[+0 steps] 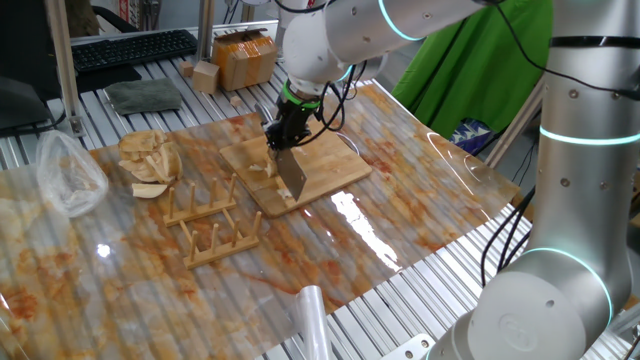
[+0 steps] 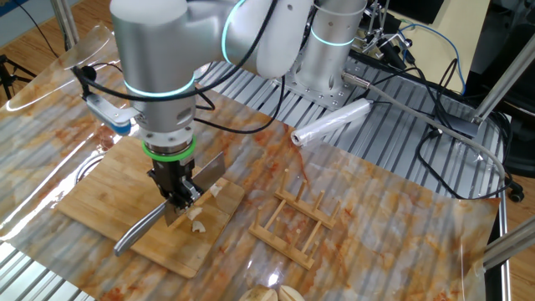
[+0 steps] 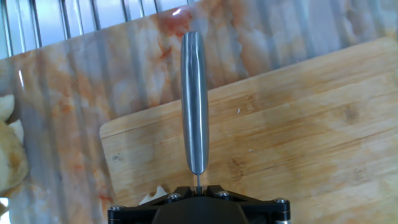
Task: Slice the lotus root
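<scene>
Fingers of my gripper (image 2: 177, 194) are clamped tight on the knife (image 2: 155, 219), blade down over the board (image 2: 92, 201). Root (image 2: 197, 219) lies in small pale bits on the board, just beside the blade.

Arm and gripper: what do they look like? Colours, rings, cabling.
The arm has thick, rounded silver-grey links with glowing cyan rings at the joints. A green band circles the wrist above the black two-finger gripper. Thin black cables loop loosely around the wrist. The hand view shows the gripper's black underside with small screws.
</scene>
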### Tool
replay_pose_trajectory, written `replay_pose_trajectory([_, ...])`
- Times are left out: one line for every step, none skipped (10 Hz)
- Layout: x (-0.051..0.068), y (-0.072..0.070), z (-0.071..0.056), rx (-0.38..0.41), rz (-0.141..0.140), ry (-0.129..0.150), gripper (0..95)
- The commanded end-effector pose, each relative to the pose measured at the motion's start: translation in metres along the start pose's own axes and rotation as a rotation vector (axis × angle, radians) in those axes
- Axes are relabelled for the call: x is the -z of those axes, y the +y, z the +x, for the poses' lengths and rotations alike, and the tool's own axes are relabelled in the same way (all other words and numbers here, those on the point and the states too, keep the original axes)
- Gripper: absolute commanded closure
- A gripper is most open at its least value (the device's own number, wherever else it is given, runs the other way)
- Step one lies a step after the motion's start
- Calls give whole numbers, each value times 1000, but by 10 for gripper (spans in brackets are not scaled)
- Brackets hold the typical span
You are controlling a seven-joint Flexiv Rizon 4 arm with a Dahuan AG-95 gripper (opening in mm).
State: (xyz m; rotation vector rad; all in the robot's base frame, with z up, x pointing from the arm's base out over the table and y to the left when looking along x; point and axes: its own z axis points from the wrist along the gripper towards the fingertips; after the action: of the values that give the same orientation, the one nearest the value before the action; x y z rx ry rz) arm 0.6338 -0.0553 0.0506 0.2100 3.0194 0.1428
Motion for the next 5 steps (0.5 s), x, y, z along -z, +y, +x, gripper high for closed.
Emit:
replay_pose_trajectory([11,0,1,-1,21,11,950])
replay_pose_trajectory([16,-1,1,20,41,11,950])
replay_pose_trajectory([16,-2,1,23,45,11,950])
replay_pose_trajectory([20,-4,-1,46,62,13,950])
replay_pose_trajectory([21,-5,-1,53,63,11,950])
